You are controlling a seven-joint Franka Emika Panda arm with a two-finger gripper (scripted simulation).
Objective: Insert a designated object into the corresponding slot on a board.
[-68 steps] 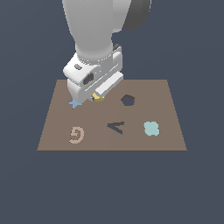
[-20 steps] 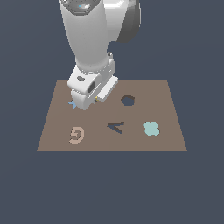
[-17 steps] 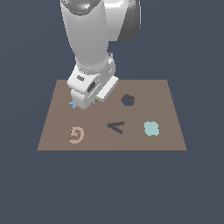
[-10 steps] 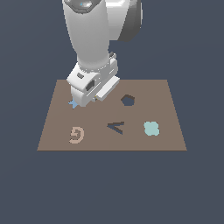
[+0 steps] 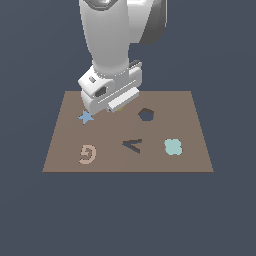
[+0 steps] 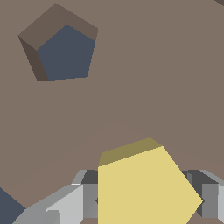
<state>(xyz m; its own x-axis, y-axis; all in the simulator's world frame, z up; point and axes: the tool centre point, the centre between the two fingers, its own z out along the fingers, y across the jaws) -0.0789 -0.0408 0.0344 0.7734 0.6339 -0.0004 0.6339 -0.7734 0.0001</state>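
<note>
We see open brown board between the gripper and the pentagon slot; in the wrist view nothing stands on the surface between the yellow pentagon block, which sits between the grey fingers, and the hole. The slot itself shows open, with nothing lying in it. Just beside the wrist, toward the exterior view's left, lies the light blue star. Nearer the board's front edge we find the tan G piece, the dark V-shaped cutout and the teal four-lobed piece, all well apart from the slot. All these pieces look flat.
</note>
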